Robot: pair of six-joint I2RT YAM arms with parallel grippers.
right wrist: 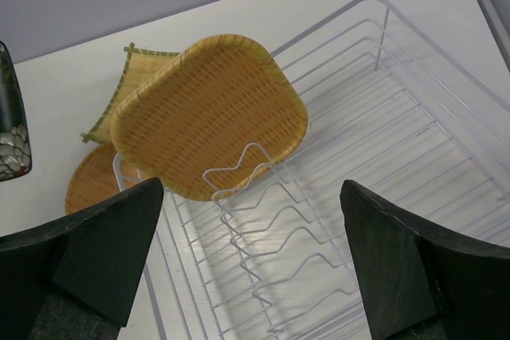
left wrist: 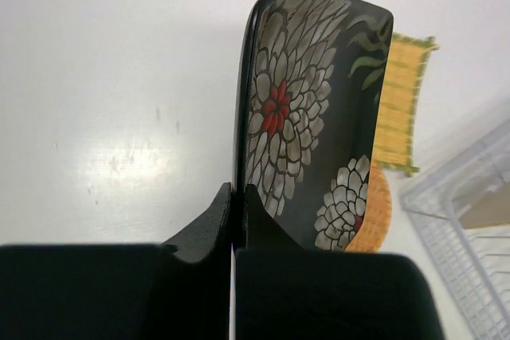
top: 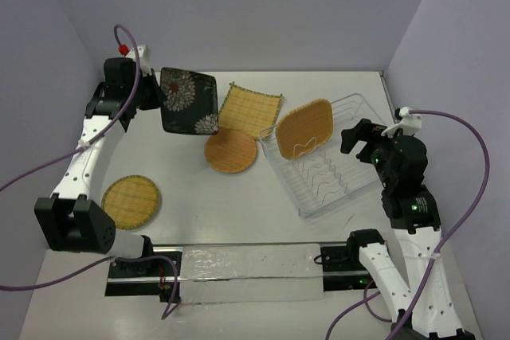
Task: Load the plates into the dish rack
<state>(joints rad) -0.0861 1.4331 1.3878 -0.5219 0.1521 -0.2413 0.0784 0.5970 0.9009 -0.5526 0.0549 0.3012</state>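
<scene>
Nearest the arm bases, well to the left of the dish rack, a round tan woven plate lies flat on the bench, untouched. The right jaws stand wide and empty, hovering over the rack's right side and looking down along its rows of zigzag tines. At the rack's far-left end a rounded-square woven plate is already loaded, leaning tilted with a tine in front of it. Just left of the rack, a round orange woven plate lies flat. Beyond that plate, left of the rack's far corner, is a fringed square woven plate, which the orange one appears to touch or slightly overlap.

Farthest out and well left of the rack, the left jaws are clamped narrow on the rim of the dark flower-patterned plate, which is tipped up on edge and seems to be off the bench.

I judge this to be the second plate's carry, with one loaded and three left lying. The next move calls for swinging the dark plate rightward over the two woven ones to the rack. It must then be turned edge-down in line with a free slot beside the standing plate, and lowered between tines before release. The right arm may need to give room.
</scene>
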